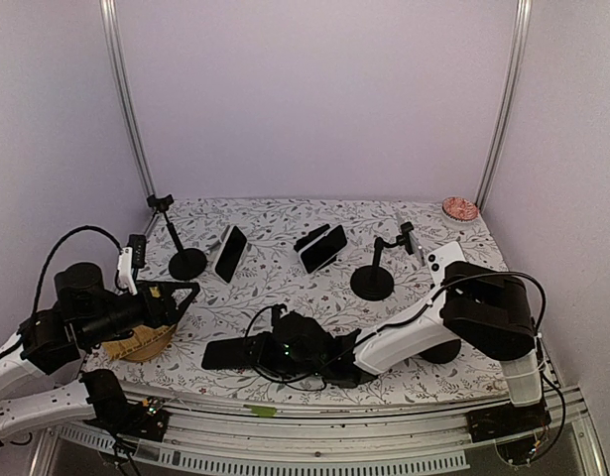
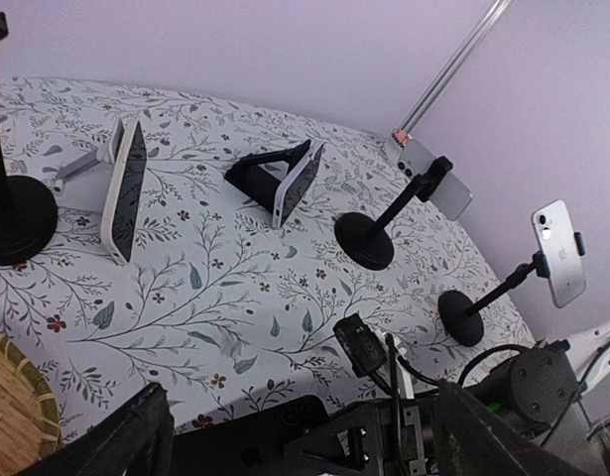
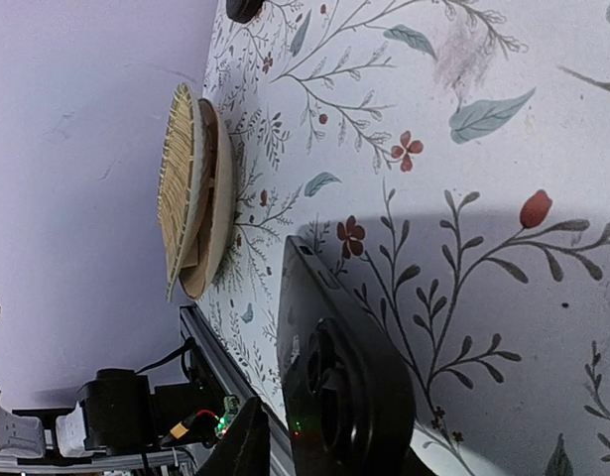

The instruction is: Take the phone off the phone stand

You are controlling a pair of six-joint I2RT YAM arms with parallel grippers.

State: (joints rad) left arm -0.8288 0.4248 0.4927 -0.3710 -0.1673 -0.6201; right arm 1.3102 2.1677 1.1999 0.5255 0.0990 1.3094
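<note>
Lying flat on the floral tablecloth (image 1: pixel 285 288) at lower centre of the top view: the dark phone (image 1: pixel 230 353), off any stand. The right gripper (image 1: pixel 275 349) sits at its right end. The right wrist view shows the phone's camera ring close up and one finger (image 3: pixel 250 436) just beside its edge; can't tell whether the jaws grip it or have let go.

The woven basket (image 1: pixel 136 344) is at lower left, and only bare weave shows in the part visible. The left gripper (image 1: pixel 185 299) hovers over its right rim, jaws spread wide, holding nothing.

The right arm reaches low across the front edge from lower right to centre. The left arm is folded at lower left.

Behind, left to right:
- tall clamp stand (image 1: pixel 176 243)
- white-edged phone (image 1: pixel 230 253) propped up
- wedge stand (image 1: pixel 324 248) with a phone
- pole stand (image 1: pixel 372 281) with a clamped phone
- white phone (image 1: pixel 443 263) above the right arm

Nothing lies between the grippers and the dark phone.
</note>
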